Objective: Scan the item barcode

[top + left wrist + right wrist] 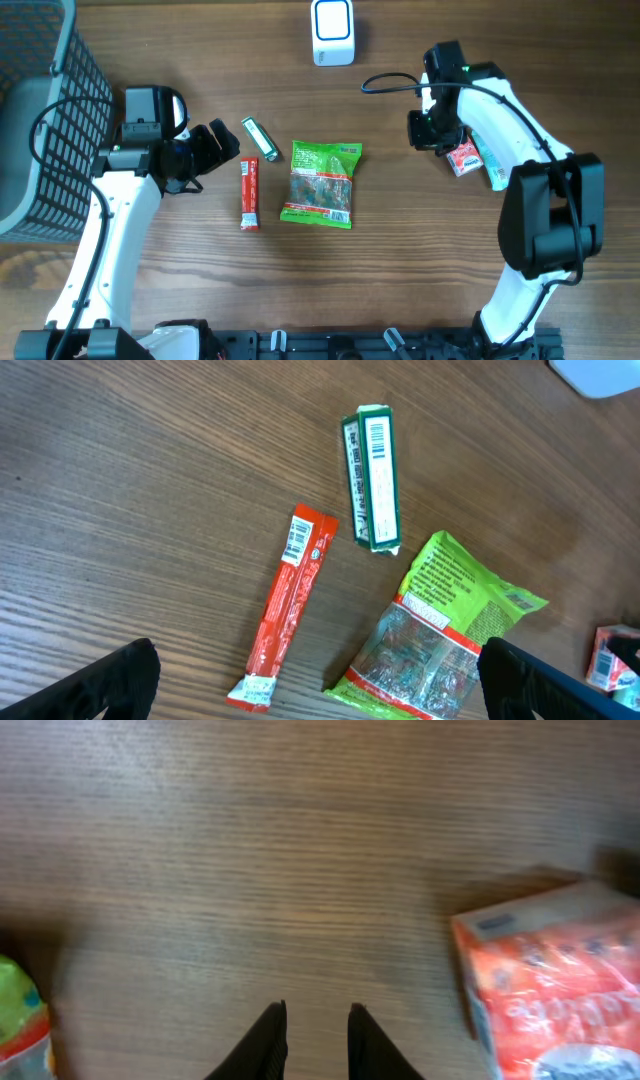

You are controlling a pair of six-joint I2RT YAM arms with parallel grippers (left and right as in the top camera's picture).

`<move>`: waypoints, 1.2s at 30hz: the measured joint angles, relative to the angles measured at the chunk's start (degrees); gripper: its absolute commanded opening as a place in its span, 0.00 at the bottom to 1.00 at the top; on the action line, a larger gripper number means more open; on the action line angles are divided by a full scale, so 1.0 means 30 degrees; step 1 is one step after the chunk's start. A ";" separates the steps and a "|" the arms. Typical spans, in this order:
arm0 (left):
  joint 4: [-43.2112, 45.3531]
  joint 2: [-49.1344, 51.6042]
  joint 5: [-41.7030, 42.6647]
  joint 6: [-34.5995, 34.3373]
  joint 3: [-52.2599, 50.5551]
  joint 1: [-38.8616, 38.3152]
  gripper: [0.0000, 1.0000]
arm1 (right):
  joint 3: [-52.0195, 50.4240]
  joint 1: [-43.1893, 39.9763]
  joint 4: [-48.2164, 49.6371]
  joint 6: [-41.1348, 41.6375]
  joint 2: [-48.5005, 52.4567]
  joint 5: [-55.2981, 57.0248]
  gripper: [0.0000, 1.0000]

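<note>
The left arm is stretched up along the left side of the surface [400,270] with its wrist bent to the right; the left tool [225,145] is aimed at the middle of the surface and held spread wide, with nothing between its fingers [110,685]. The right arm is arched from the near right corner to the far side and folded back on itself; the right tool [315,1042] is pointed down at bare wood, its fingers parted only a little and nothing pinched between them.

Five items are laid out flat. A green stick pack [259,139] is found just beside the left tool; its long axis is set on a diagonal from far left to near right, and a barcode is shown face up at its far end in the left wrist view. A red stick [250,193] is placed just below it, its long axis running from far to near, with a barcode at the far end. A green bag [321,183] is set to the right of the red stick, apart from it, its longer side also run from far to near with a slight tilt. An orange-red packet [463,158] is seen tilted, near the right tool but clear of its fingers, with a pale blue packet beside it. A white scanner [332,32] is stood at the far edge; a dark basket [40,120] is kept at the left.
</note>
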 measured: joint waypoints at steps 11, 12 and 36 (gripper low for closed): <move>-0.0015 0.0000 0.0007 0.0007 0.0000 0.0000 1.00 | -0.2484 -0.0991 0.2594 0.0947 0.0022 0.5923 0.39; -0.0022 0.0000 0.0000 0.0007 0.0000 0.0000 1.00 | -0.2484 -0.1086 0.2302 0.0750 0.0022 0.5756 0.46; -0.0015 0.0000 0.0000 0.0007 0.0000 0.0000 1.00 | -0.1931 0.7147 0.6870 -1.0134 0.0940 -0.0495 0.72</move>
